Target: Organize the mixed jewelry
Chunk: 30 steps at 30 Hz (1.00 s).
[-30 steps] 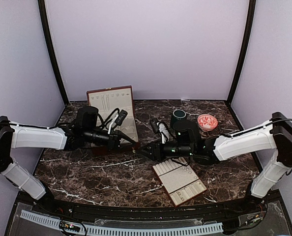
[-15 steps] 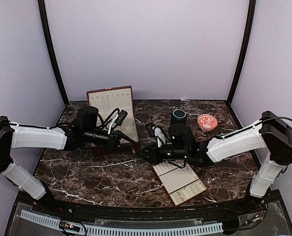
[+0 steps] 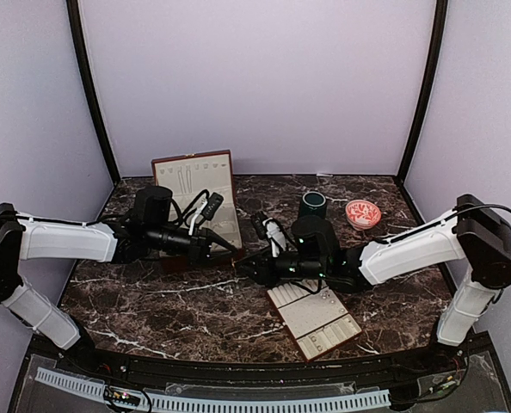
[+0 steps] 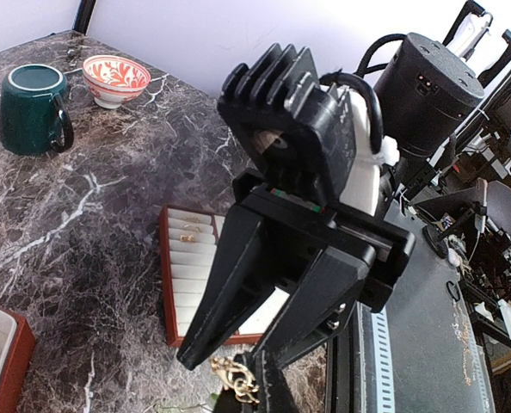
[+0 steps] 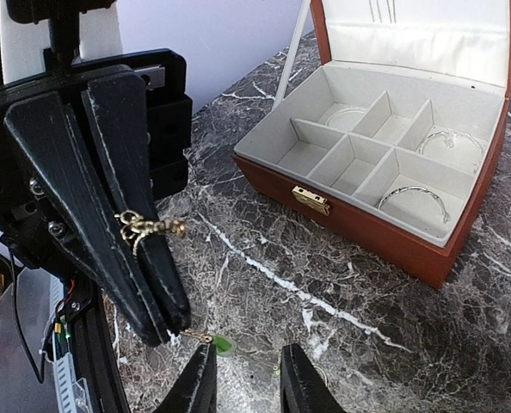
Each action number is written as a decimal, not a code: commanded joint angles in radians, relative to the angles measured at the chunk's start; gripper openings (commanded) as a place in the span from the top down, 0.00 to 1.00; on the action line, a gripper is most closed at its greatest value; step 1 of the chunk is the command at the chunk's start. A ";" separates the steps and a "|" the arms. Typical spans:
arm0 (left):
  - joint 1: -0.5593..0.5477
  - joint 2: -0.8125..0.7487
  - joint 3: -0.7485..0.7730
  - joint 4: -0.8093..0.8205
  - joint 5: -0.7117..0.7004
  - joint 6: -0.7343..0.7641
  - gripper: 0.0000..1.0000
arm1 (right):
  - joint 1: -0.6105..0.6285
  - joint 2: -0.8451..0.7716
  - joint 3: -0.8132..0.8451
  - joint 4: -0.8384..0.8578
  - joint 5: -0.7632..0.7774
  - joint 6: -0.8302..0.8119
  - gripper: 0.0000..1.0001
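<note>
A gold chain [image 5: 145,227] with a small green stone [image 5: 224,346] hangs from my left gripper [image 5: 165,331], which is shut on it above the marble between the box and the tray. The chain's bunched links [image 4: 235,377] also show in the left wrist view beside the left gripper [image 4: 271,389]. My right gripper [image 5: 249,385] faces it tip to tip, open, with the green stone just off its left finger [image 5: 200,387]. In the top view the two grippers, left [image 3: 235,251] and right [image 3: 243,268], meet mid-table. Thin silvery bangles [image 5: 415,200] lie in the box's compartments.
The red-brown wooden box [image 3: 225,231] stands open at the back left, lid up. The cream padded tray [image 3: 314,320] lies front right of the grippers, with small gold pieces [image 4: 191,228] in its slots. A green mug [image 3: 313,205] and a red-patterned bowl [image 3: 363,213] stand behind.
My right arm has slid left, bringing its gripper up to the left gripper's tips, and its jaws have narrowed. The left arm has held still with the chain.
</note>
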<state>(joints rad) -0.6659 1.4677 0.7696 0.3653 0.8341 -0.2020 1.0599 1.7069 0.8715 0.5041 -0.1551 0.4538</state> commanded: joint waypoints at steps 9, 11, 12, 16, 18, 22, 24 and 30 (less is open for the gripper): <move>-0.003 -0.037 0.010 0.000 0.018 0.020 1.00 | 0.010 0.032 0.049 0.088 -0.006 -0.023 0.76; -0.003 -0.037 0.011 -0.001 0.017 0.020 1.00 | 0.012 0.036 0.049 0.095 -0.012 -0.023 0.76; -0.004 -0.037 0.011 -0.001 0.017 0.021 1.00 | 0.014 0.038 0.049 0.096 -0.015 -0.023 0.76; -0.003 -0.043 0.010 -0.005 0.005 0.023 1.00 | 0.016 0.042 0.048 0.101 -0.025 -0.021 0.76; -0.003 -0.052 0.007 -0.004 -0.009 0.025 1.00 | 0.018 0.036 0.040 0.098 -0.015 -0.016 0.76; -0.004 -0.063 0.003 -0.006 -0.024 0.029 1.00 | 0.018 0.005 -0.007 0.101 0.029 0.001 0.75; -0.003 -0.061 0.005 -0.008 -0.021 0.028 1.00 | 0.018 -0.004 -0.025 0.099 0.037 0.005 0.75; -0.003 -0.056 0.006 -0.004 -0.013 0.022 1.00 | 0.021 0.004 -0.049 0.116 0.032 0.018 0.76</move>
<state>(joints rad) -0.6659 1.4391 0.7696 0.3641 0.8139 -0.1905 1.0718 1.7271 0.8356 0.5629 -0.1337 0.4587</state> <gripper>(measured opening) 0.027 0.248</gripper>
